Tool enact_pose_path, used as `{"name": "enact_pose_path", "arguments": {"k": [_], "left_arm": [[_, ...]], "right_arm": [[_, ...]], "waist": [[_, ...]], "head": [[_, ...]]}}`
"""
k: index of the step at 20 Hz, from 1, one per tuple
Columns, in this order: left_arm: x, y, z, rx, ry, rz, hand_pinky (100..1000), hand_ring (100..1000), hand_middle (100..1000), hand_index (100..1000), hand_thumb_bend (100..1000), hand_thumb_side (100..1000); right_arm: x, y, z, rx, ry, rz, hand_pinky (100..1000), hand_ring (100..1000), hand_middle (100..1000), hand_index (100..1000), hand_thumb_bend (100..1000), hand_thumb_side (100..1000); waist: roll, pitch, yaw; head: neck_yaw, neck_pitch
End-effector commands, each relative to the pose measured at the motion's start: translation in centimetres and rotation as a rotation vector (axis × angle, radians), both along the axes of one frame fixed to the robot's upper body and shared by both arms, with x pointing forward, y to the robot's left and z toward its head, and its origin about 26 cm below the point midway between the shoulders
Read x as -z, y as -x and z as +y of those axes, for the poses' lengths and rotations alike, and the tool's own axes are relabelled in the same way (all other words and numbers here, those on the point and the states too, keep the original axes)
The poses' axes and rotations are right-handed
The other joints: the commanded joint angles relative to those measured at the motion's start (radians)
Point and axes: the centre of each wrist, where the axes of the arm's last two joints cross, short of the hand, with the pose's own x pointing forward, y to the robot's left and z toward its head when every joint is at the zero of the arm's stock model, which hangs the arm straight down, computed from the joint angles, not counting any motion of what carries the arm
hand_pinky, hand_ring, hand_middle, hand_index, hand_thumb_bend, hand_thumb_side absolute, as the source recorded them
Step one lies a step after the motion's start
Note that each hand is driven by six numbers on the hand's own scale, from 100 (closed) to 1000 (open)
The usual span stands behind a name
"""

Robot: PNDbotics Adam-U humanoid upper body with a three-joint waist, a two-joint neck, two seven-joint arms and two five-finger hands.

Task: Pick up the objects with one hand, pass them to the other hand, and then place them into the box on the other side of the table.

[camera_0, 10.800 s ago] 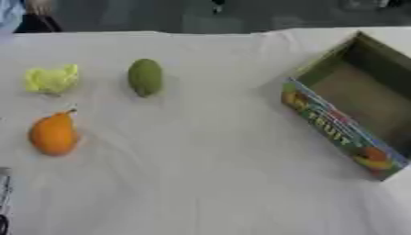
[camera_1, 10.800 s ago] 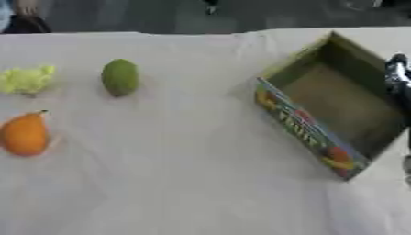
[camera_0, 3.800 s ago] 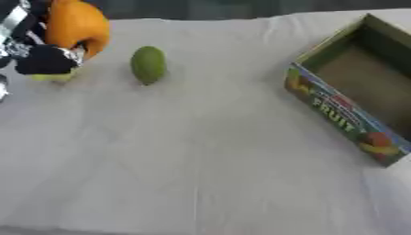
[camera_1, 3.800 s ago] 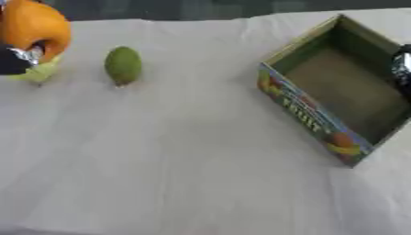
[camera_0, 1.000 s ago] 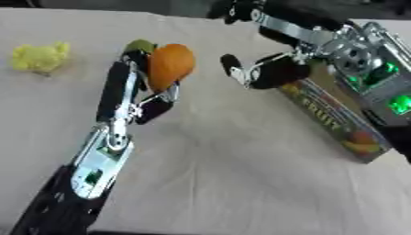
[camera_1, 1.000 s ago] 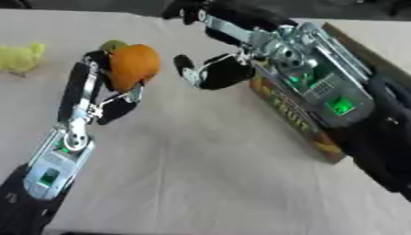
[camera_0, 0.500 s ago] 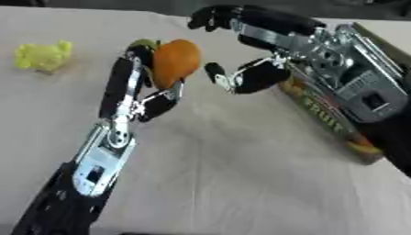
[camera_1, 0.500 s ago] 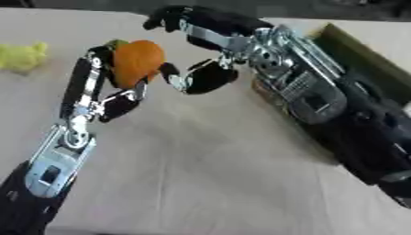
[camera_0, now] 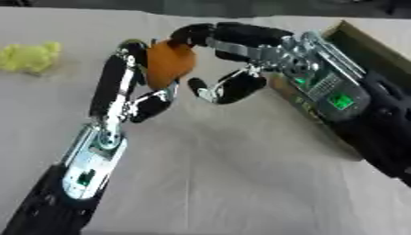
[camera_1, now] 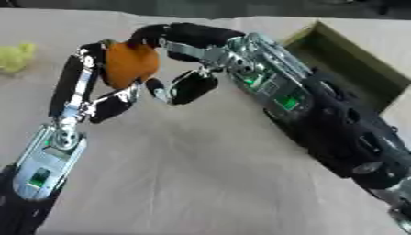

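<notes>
An orange fruit (camera_0: 166,64) is held up above the table by my left hand (camera_0: 115,90), whose fingers and thumb are curled round it. My right hand (camera_0: 271,54) reaches in from the right. Its fingers (camera_0: 233,33) arch over the top of the orange and touch it, while its thumb (camera_0: 230,89) stands just off the fruit's lower right side. The open cardboard box (camera_1: 354,65) with a printed fruit side lies at the right, largely covered by my right forearm. A yellow crumpled object (camera_0: 30,57) lies at the far left. The green fruit is hidden behind my left hand.
A white cloth (camera_0: 217,183) covers the table. My left forearm (camera_0: 80,170) runs up from the lower left corner and my right forearm (camera_1: 337,128) crosses the right side.
My right hand has moved left to the orange, its fingers now over the fruit's top and its thumb under its right side. My left hand still holds the orange up.
</notes>
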Motion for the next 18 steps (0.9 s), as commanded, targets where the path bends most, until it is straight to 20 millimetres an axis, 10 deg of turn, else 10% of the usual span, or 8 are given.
{"name": "enact_pose_path", "arguments": {"k": [1,18], "left_arm": [[-1.62,0.51,-0.68,0.043,-0.008,-0.051,356,498,476,435,100,100],[-1.57,0.82,-1.06,0.073,-0.027,-0.030,353,497,474,433,100,100]], "right_arm": [[-0.30,-0.35,0.10,0.013,0.000,-0.036,943,920,985,960,100,285],[-0.20,-1.04,-0.40,0.116,-0.096,-0.101,941,910,967,963,100,260]], "waist": [[0.002,-0.013,0.002],[0.007,-0.003,0.009]], "head": [[-0.007,-0.013],[-0.011,-0.013]]}}
